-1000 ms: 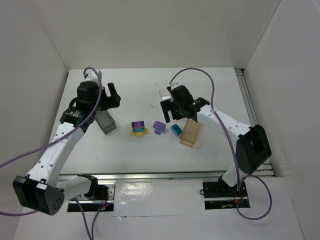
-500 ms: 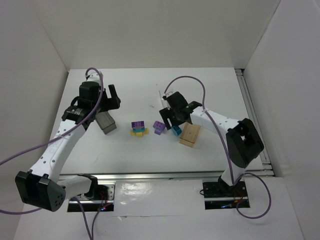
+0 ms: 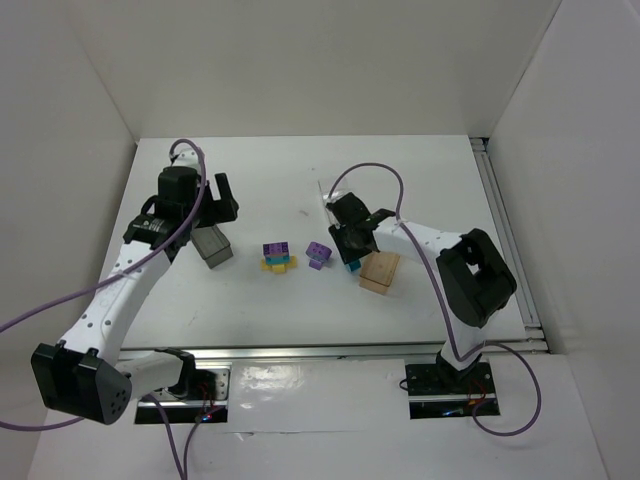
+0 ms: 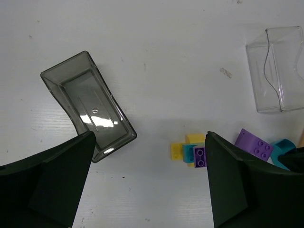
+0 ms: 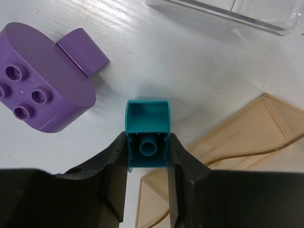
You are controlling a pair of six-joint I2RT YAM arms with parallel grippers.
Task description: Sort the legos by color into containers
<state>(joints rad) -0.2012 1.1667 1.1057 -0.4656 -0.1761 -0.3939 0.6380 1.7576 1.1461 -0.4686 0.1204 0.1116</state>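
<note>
My right gripper point(image 5: 147, 142) is shut on a teal lego point(image 5: 147, 118) that lies on its side on the table, hollow underside facing the camera. The tan bin point(image 5: 237, 147) is just right of it and a rounded purple lego point(image 5: 42, 90) just left. From above, the right gripper point(image 3: 348, 252) is low between the purple lego point(image 3: 318, 254) and the tan bin point(image 3: 381, 271). A stuck-together yellow, teal and purple cluster point(image 3: 277, 257) lies mid-table. My left gripper point(image 4: 149, 156) hangs open and empty beside the dark grey bin point(image 4: 90, 102).
The clear bin point(image 4: 280, 71) stands behind the right gripper, and its edge point(image 5: 228, 9) shows at the top of the right wrist view. White walls enclose the table on three sides. A metal rail point(image 3: 500, 220) runs along the right edge.
My right gripper has come down over the teal lego and shut on it. The left arm has barely moved and stays open.
</note>
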